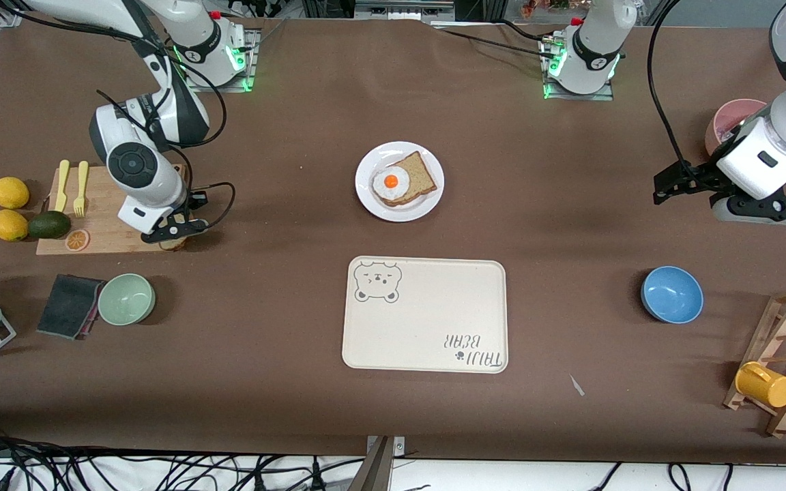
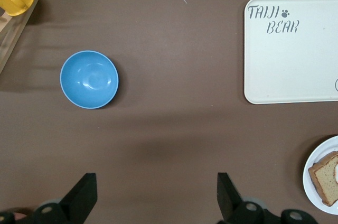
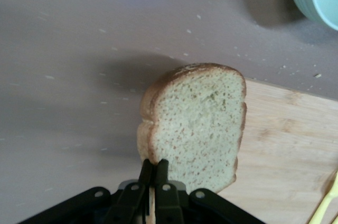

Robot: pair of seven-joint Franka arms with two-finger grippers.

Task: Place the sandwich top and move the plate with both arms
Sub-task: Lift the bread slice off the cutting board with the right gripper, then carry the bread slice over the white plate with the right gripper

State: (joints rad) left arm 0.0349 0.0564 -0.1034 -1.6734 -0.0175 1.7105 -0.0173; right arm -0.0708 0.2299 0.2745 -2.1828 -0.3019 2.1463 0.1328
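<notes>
My right gripper [image 1: 176, 235] is shut on the edge of the sandwich top [image 3: 195, 126], a plain brown bread slice. It holds the slice over the corner of the wooden cutting board [image 1: 103, 221]; only a bit of the slice [image 1: 173, 244] shows under the gripper in the front view. The white plate [image 1: 368, 199] sits at the table's middle with a bread slice bearing a fried egg [image 1: 403, 179] on it. The plate's rim [image 2: 312, 182] also shows in the left wrist view. My left gripper [image 1: 669, 185] is open and empty [image 2: 156, 179], waiting over bare table near the left arm's end.
The cream bear tray [image 1: 427, 320] lies nearer the front camera than the plate. A blue bowl [image 1: 671, 294], a pink bowl [image 1: 731, 116] and a wooden rack with a yellow mug [image 1: 765, 384] are at the left arm's end. A green bowl [image 1: 127, 299], lemons [image 1: 9, 192], an avocado [image 1: 50, 224] and a yellow fork and knife are by the board.
</notes>
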